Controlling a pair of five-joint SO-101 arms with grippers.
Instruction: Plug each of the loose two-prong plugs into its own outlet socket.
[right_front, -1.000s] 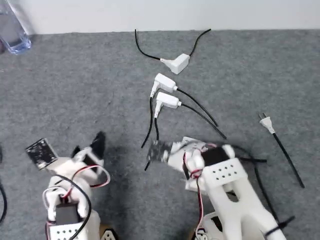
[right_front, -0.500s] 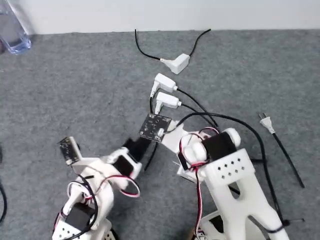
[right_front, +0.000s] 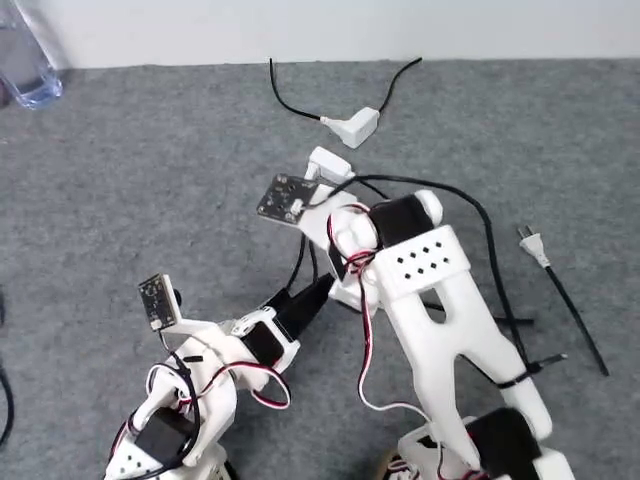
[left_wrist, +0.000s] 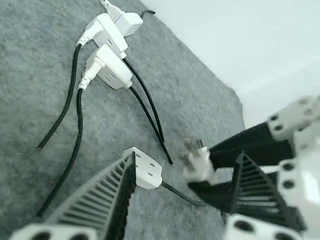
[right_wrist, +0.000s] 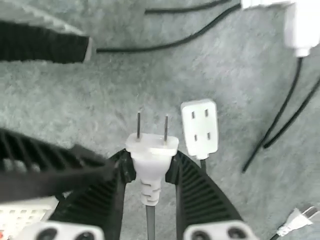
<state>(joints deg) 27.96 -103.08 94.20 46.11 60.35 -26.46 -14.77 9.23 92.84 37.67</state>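
Right gripper (right_wrist: 150, 161) is clamped on a white two-prong plug (right_wrist: 151, 150), whose prongs are up in the air, clear of the free outlet socket (right_wrist: 200, 127) lying on the grey mat (right_front: 150, 180). Left gripper (right_front: 303, 305) stands spread wide near that socket, its fingers well above the mat, holding nothing. Two joined plug-and-socket pairs (left_wrist: 110, 70) lie beyond the socket, a third white connector (right_front: 352, 127) farther still, and a loose black-corded plug (right_front: 530, 243) lies well apart from it.
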